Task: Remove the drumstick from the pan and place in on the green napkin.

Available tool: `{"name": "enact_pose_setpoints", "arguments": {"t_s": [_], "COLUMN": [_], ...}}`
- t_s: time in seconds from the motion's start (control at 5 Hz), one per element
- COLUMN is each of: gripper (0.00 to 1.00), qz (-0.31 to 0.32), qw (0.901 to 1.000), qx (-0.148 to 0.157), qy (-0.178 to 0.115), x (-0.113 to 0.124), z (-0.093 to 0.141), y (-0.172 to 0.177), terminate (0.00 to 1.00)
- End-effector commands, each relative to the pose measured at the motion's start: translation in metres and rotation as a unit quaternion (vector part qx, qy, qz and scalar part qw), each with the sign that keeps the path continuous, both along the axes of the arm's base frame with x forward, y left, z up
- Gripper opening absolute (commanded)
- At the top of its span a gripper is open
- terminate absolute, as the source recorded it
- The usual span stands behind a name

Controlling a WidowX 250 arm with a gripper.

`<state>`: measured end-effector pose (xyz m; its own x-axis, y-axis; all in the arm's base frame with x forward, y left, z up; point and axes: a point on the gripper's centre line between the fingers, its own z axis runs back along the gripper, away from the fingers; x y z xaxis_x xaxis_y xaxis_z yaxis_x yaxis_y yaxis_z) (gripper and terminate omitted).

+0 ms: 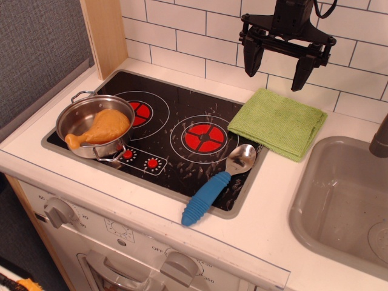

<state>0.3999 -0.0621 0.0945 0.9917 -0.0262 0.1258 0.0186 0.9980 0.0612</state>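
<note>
One smooth bulbous drumstick point(103, 128) fills shiny round pan point(94, 124).

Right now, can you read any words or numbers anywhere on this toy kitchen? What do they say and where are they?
"OFF" - on the white oven front, left of the middle knob.
"350" - beside that same knob, lower right; only roughly legible.
Tiny marks around the left knob: too small and blurred to read.
Nothing readable on the pan, spoon or green napkin.

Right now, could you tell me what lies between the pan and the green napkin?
In the only view, the black stovetop with its two red burners lies between the pan and the green napkin.
</note>
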Motion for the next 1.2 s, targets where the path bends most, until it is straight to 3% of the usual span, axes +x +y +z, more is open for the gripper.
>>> {"name": "enact_pose_setpoints", "arguments": {"t_s": [0.0,0.4,0.6,0.8,1.0], "gripper": [1.00,1.00,1.00,1.00,1.00], "qz": [0.000,0.032,0.038,0.052,0.063], "qw": [1.0000,0.9995,0.9989,0.9984,0.9980], "qx": [0.000,0.001,0.001,-0.005,-0.005], "qy": [0.000,0.002,-0.026,-0.021,0.003], "x": [0.000,-0.037,-0.074,-0.110,-0.129], "z": [0.000,0.001,0.016,0.020,0.005], "y": [0.000,0.048,0.090,0.130,0.161], "terminate": [0.00,0.00,0.00,0.00,0.00]}}
